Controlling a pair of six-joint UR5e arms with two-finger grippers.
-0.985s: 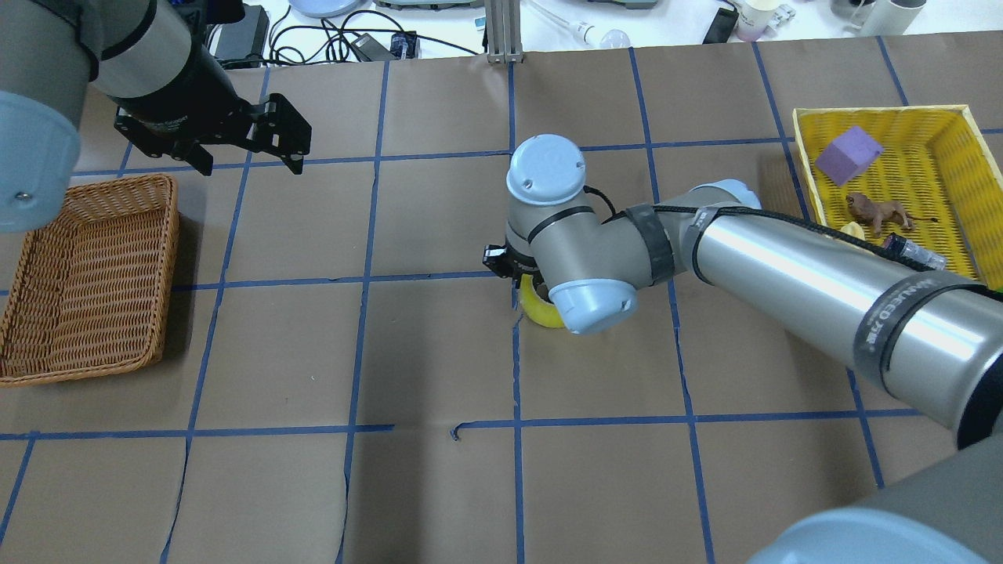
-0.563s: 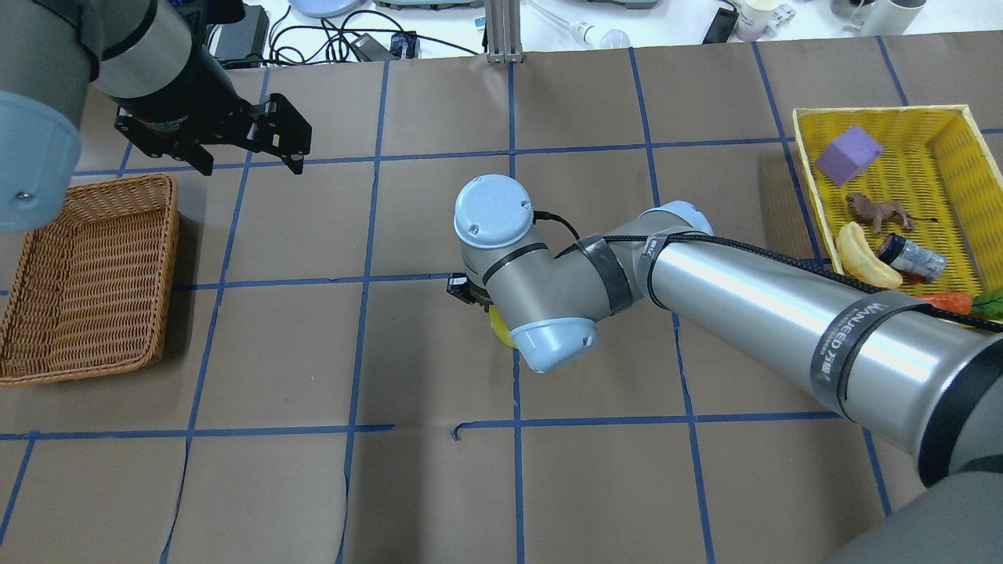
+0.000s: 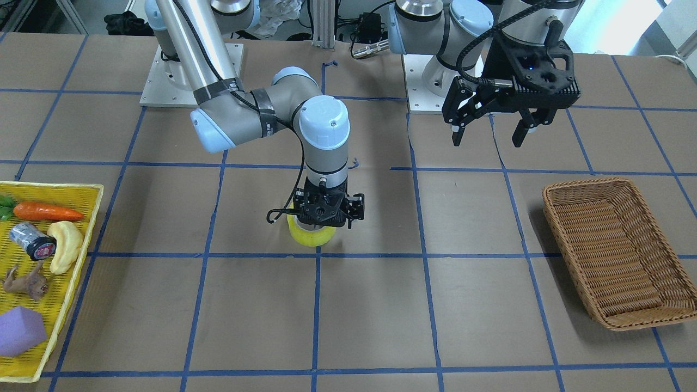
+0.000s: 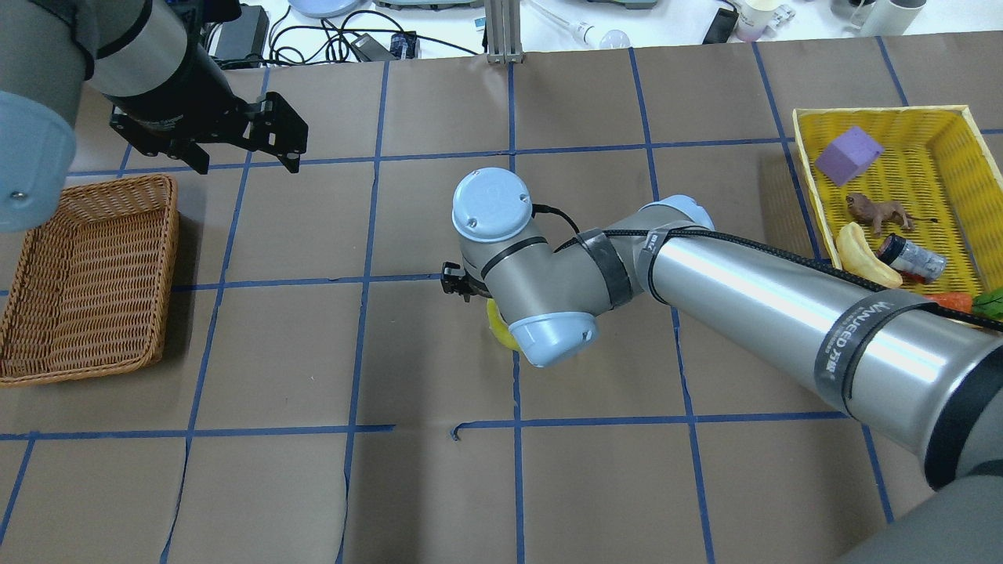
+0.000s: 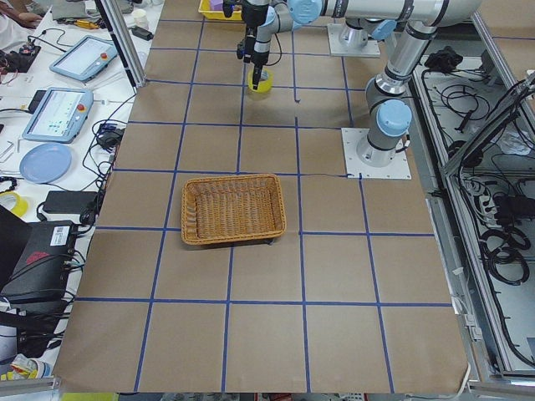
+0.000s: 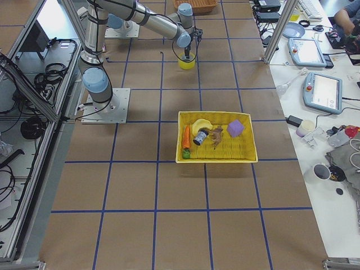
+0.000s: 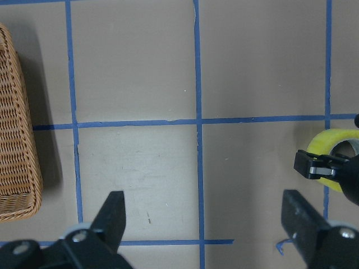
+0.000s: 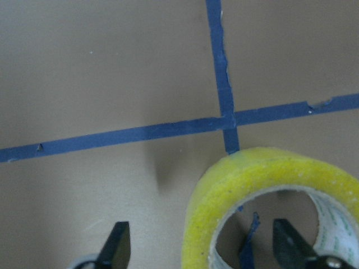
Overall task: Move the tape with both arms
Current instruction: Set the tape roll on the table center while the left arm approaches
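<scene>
Yellow tape roll (image 3: 310,235) lies flat at the centre of the counter (image 3: 490,326) under the right pincer (image 3: 326,213), splayed open astride its wall, so drop-off looks done and the likewise open left pincer (image 3: 488,136) should reach in next.

This is a robotics laboratory, because two arms (image 3: 190,43) are bolted on white base plates (image 5: 399,167) to a table (image 4: 439,501) covered with brown paper and blue grid lines (image 4: 517,486), with teach pendants (image 6: 323,93), cables (image 5: 501,242) and aluminium posts (image 4: 499,31) around it.

Tape (image 4: 499,335) beneath right arm (image 4: 744,291)
</scene>
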